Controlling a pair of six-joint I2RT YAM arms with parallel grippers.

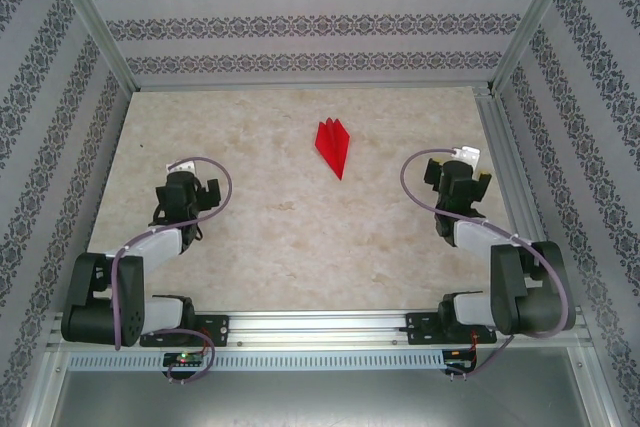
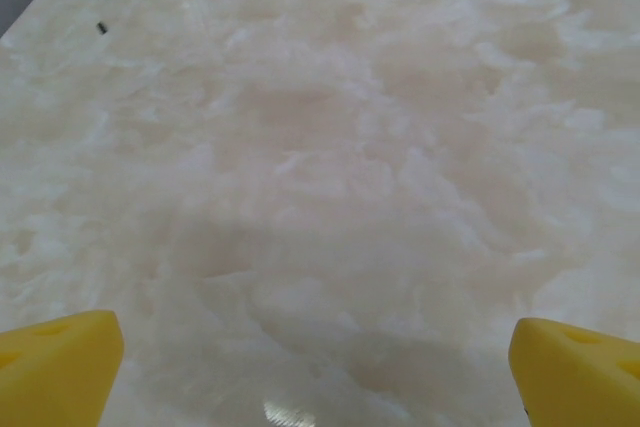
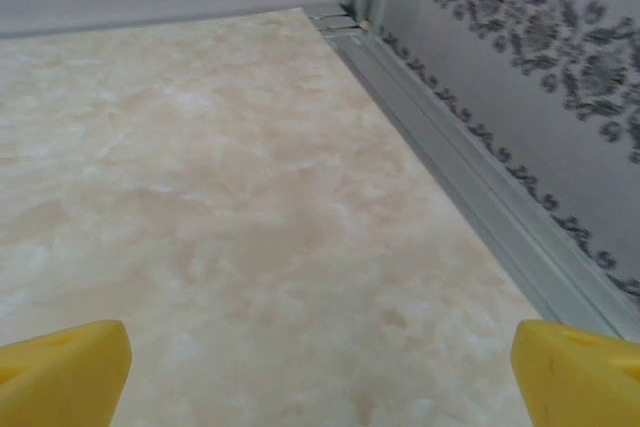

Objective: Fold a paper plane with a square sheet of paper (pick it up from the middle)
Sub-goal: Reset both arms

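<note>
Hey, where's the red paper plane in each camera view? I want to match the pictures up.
Top external: the paper plane lies on the far middle of the tabletop, its pointed tip toward the arms, beyond both grippers.
Left wrist: marbled tabletop ahead of the open left gripper.
Right wrist: tabletop and the side rail ahead of the open right gripper.
Shared landmark: the beige marbled tabletop.

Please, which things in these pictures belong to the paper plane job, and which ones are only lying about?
Belongs to the job: the paper plane, folded, lying on the table; left gripper and right gripper, both open, holding nothing.
Just there: small dark speck near the left edge; patterned walls.
</note>
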